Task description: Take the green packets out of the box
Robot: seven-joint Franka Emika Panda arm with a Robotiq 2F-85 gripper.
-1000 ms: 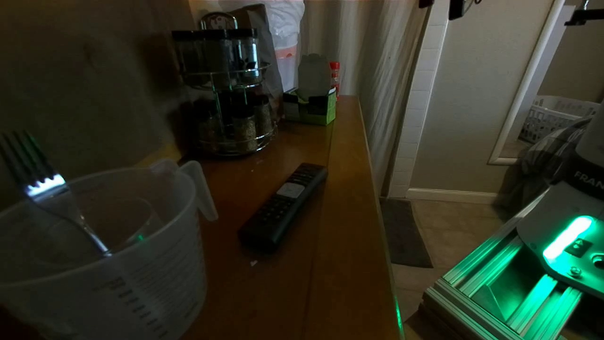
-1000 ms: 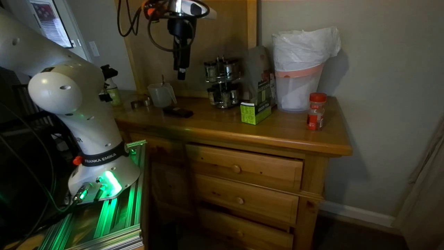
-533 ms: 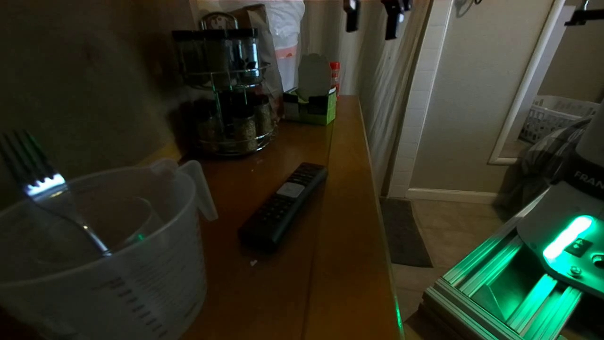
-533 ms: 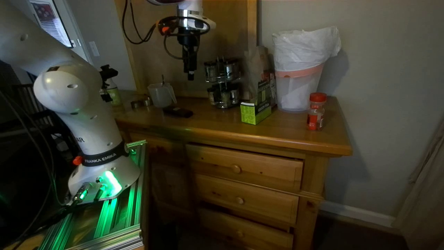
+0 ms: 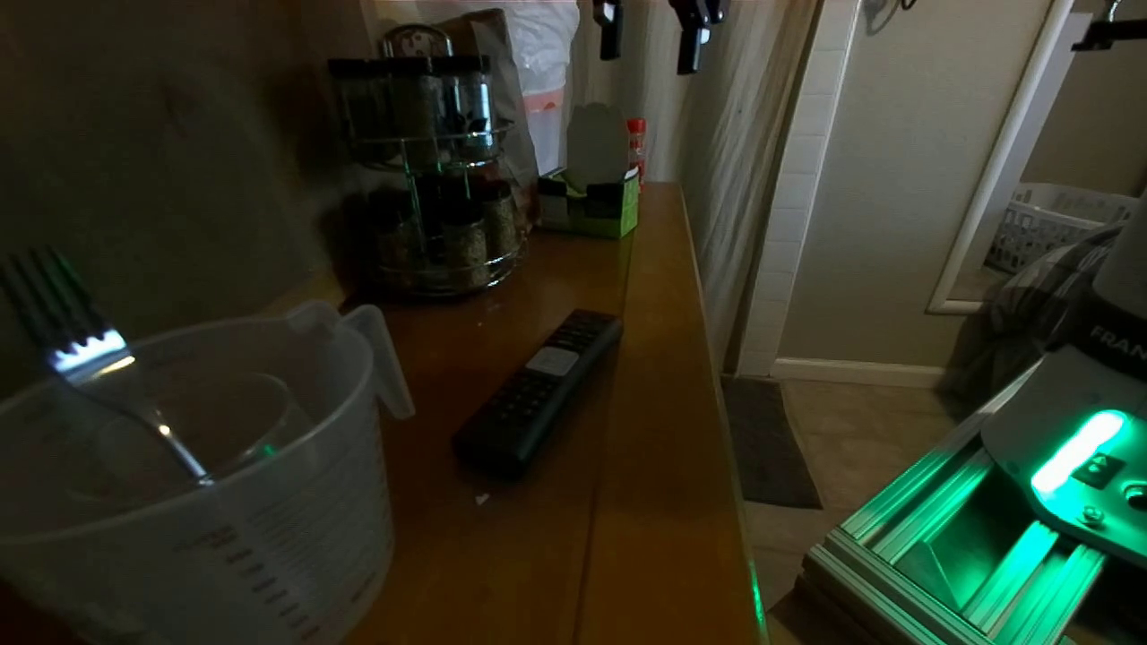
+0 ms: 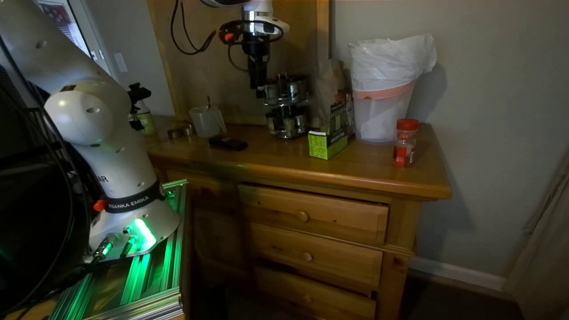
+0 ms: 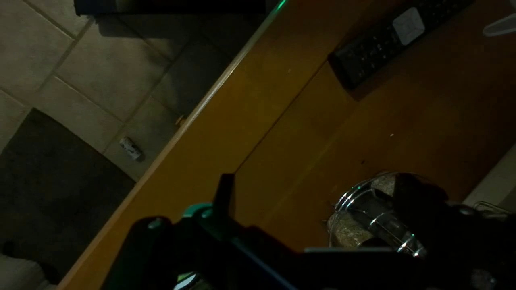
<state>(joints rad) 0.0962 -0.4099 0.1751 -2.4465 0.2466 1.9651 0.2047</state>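
The box [image 6: 321, 146] is an open green and black carton with a raised lid flap, standing on the wooden dresser. It also shows in an exterior view [image 5: 618, 213]. A pale yellow-green patch shows in its opening, but I cannot tell separate green packets there. My gripper [image 5: 649, 61] is open and empty, high above the dresser. It also shows in an exterior view [image 6: 260, 94], beside the spice rack, higher than the box and left of it. In the wrist view one dark finger [image 7: 224, 195] shows; the rest of the gripper is too dark to read.
A spice rack [image 6: 286, 106] stands beside the box. A white-lined bin [image 6: 382, 111] and a red-capped shaker [image 6: 403, 144] stand at the other end. A black remote [image 5: 538, 394] and a measuring jug [image 5: 296, 537] with a fork lie farther along the dresser [image 6: 266, 158].
My gripper has come down and moved along the dresser toward the spice rack and box. Its fingers stay apart. The box and the other objects have not moved.
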